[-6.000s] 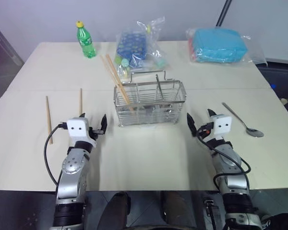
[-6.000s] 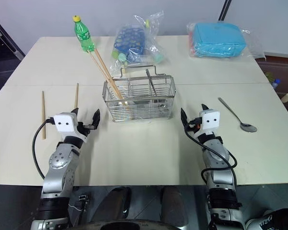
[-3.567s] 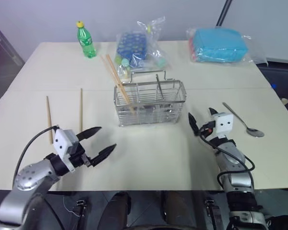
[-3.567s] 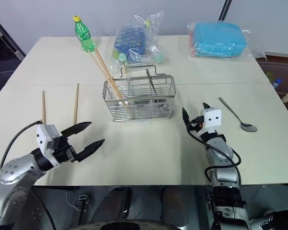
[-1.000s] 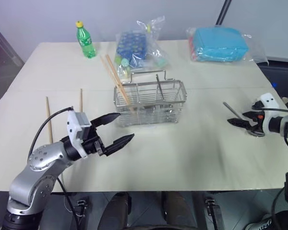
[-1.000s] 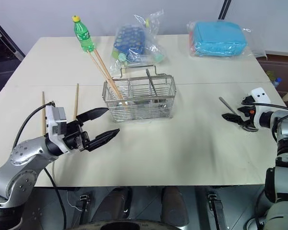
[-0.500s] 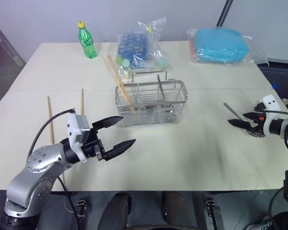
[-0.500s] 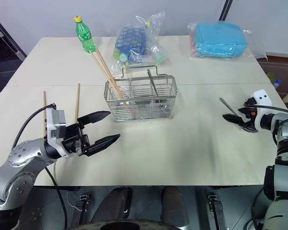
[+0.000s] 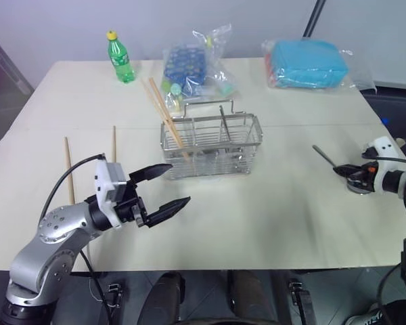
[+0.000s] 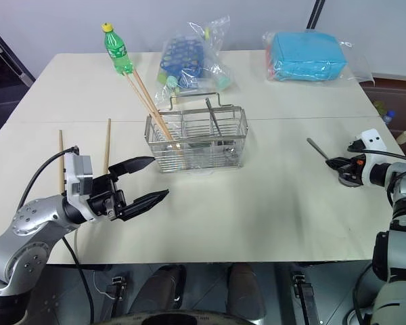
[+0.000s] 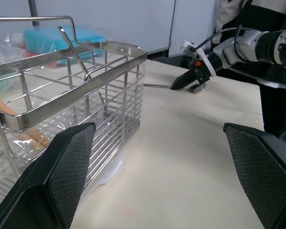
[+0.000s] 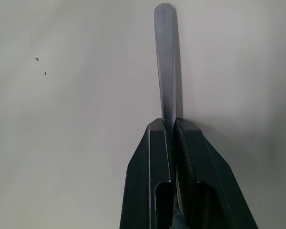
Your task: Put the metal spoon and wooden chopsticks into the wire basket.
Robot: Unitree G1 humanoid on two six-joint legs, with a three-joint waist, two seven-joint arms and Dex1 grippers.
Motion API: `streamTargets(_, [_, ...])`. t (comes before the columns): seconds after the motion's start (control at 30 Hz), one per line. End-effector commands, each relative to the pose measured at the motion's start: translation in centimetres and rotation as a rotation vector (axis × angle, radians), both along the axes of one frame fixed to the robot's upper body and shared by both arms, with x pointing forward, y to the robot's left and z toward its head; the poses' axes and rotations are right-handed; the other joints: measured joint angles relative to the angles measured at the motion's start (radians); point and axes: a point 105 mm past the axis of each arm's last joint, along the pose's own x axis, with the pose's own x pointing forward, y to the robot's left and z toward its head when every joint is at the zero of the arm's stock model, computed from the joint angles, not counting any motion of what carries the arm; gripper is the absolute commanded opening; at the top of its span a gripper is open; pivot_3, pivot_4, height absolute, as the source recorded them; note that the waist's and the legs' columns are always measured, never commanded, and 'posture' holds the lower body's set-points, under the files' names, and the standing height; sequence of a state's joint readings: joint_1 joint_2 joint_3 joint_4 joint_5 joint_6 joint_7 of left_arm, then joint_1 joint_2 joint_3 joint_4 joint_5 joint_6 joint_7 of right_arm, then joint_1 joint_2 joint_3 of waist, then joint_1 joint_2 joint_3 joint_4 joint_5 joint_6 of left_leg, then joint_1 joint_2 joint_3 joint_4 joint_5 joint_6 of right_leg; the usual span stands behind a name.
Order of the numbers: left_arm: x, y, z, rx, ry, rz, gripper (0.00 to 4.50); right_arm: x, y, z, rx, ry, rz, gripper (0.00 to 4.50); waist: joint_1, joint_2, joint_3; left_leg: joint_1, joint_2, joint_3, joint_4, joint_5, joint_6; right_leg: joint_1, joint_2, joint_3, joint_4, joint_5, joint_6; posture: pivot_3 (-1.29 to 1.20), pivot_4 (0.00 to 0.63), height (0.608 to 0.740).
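Note:
The metal spoon (image 9: 323, 155) lies on the table at the right, its handle pointing toward the wire basket (image 9: 212, 145). My right gripper (image 9: 343, 171) is shut on the spoon's handle (image 12: 165, 57), near the bowl end. Two wooden chopsticks (image 9: 164, 112) lean in the basket's left compartment, and a metal utensil handle (image 9: 223, 118) stands in the middle one. Two more chopsticks (image 9: 68, 169) lie on the table at the left. My left gripper (image 9: 179, 183) hovers open in front of the basket's left end, holding nothing.
A green bottle (image 9: 121, 56), a clear bag of blue items (image 9: 193, 64) and a teal pack in plastic (image 9: 304, 62) stand along the table's far side. The spoon lies close to the table's right edge (image 9: 399, 196).
My right gripper has closed its fingers on the spoon's handle; half a second ago they stood open around it. The left arm has risen and turned since the earliest pictures, open.

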State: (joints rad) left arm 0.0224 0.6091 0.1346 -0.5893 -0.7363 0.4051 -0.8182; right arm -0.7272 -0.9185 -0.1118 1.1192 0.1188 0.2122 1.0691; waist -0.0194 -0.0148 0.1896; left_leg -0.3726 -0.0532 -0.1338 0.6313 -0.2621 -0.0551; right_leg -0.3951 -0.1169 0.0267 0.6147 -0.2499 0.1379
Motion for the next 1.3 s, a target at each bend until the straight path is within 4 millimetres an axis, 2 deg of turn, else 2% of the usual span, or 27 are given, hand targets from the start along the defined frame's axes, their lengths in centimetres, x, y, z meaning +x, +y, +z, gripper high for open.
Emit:
streamTargets(0.03, [-0.1,0.2,0.6,-0.002,-0.040,0.002,4.50,-0.5,-0.3,-1.5,-0.017,0.059,-0.021,0.06,0.000,0.000,0.000,0.000,0.000,0.000,0.000,0.000,0.000,0.000,0.000,0.000,0.000,0.000,0.000,0.00,0.150,0.740])
streamTargets(0.2, [0.0,0.2,0.4,-0.004,-0.037,0.001,4.50,1.2,-0.1,1.0,-0.030,-0.057,-0.039,0.06,-0.002,0.000,0.000,0.000,0.000,0.000,0.001,0.000,0.000,0.001,0.000,0.000,0.000,0.000,0.000,0.00,0.150,0.740])
streamTargets(0.4, [0.2,0.2,0.2,-0.005,-0.032,-0.006,4.50,4.3,1.6,6.9,0.003,-0.294,-0.044,0.06,-0.007,0.005,0.001,-0.001,0.000,0.001,0.000,0.000,0.000,-0.002,0.000,0.001,0.000,0.001,0.000,0.00,0.150,0.740])
streamTargets(0.47, [0.2,0.2,0.2,-0.005,-0.033,-0.015,4.50,5.4,2.8,9.8,0.023,-0.412,-0.033,0.06,-0.006,0.005,0.001,-0.001,0.000,0.001,-0.001,0.000,0.000,-0.003,0.000,0.001,0.000,0.001,0.000,0.00,0.150,0.740])
streamTargets(0.53, [0.3,0.1,0.2,-0.006,-0.035,-0.020,4.50,5.9,3.6,11.6,0.044,-0.490,-0.026,0.06,-0.007,0.005,0.002,-0.002,0.000,0.001,-0.001,0.000,0.000,-0.004,0.000,0.001,0.000,0.001,0.000,0.00,0.150,0.740])
streamTargets(0.57, [0.3,0.1,0.3,-0.006,-0.035,-0.022,4.50,6.2,4.4,13.3,0.073,-0.561,-0.020,0.06,-0.005,0.005,0.002,-0.002,0.000,0.001,-0.002,0.000,0.000,-0.004,0.000,0.001,0.000,0.001,0.000,0.00,0.150,0.740])
streamTargets(0.63, [0.4,0.1,0.3,-0.005,-0.037,-0.027,4.50,6.2,5.9,16.5,0.139,-0.692,-0.011,0.06,-0.001,0.005,0.002,-0.002,0.000,0.001,-0.002,0.000,0.000,-0.004,0.000,0.000,0.000,0.001,0.001,0.00,0.150,0.740])
streamTargets(0.7, [0.4,0.1,0.3,-0.004,-0.038,-0.031,4.50,5.9,6.9,18.2,0.177,-0.763,-0.009,0.06,0.001,0.005,0.002,-0.003,0.000,0.000,-0.002,0.000,0.000,-0.005,0.000,0.000,0.000,0.001,0.001,0.00,0.150,0.740])
streamTargets(0.8, [0.4,0.1,0.3,-0.001,-0.036,-0.036,4.50,4.5,9.9,20.9,0.281,-0.886,0.032,0.06,0.005,0.005,0.002,-0.003,0.000,-0.001,-0.002,0.000,0.000,-0.005,0.000,0.000,0.001,0.001,0.001,0.00,0.150,0.740])
streamTargets(0.93, [0.5,0.2,0.3,0.004,-0.032,-0.037,4.50,2.8,12.7,22.1,0.405,-0.951,0.033,0.06,0.006,0.006,0.001,-0.003,0.000,-0.002,-0.002,0.000,0.000,-0.005,0.000,0.000,0.002,0.001,0.001,0.00,0.150,0.740])
streamTargets(1.0, [0.5,0.2,0.2,0.007,-0.027,-0.041,4.50,1.5,16.0,22.0,0.511,-0.975,0.061,0.06,0.006,0.005,0.001,-0.004,0.000,-0.002,-0.002,0.000,0.000,-0.006,0.000,0.000,0.002,0.001,0.000,0.00,0.150,0.740])
streamTargets(1.07, [0.5,0.2,0.2,0.008,-0.022,-0.045,4.50,0.4,18.3,22.0,0.606,-0.984,0.079,0.06,0.002,0.005,0.001,-0.004,0.000,-0.002,-0.003,0.000,0.000,-0.007,0.000,0.000,0.003,0.001,0.000,0.00,0.150,0.740])
streamTargets(1.3, [0.6,0.0,0.1,0.016,-0.012,-0.055,4.50,-0.7,23.2,20.8,0.738,-0.929,0.136,0.06,0.000,0.006,0.001,-0.004,0.000,-0.002,-0.002,0.000,0.000,-0.010,0.000,0.000,0.009,0.001,0.000,0.00,0.150,0.740])
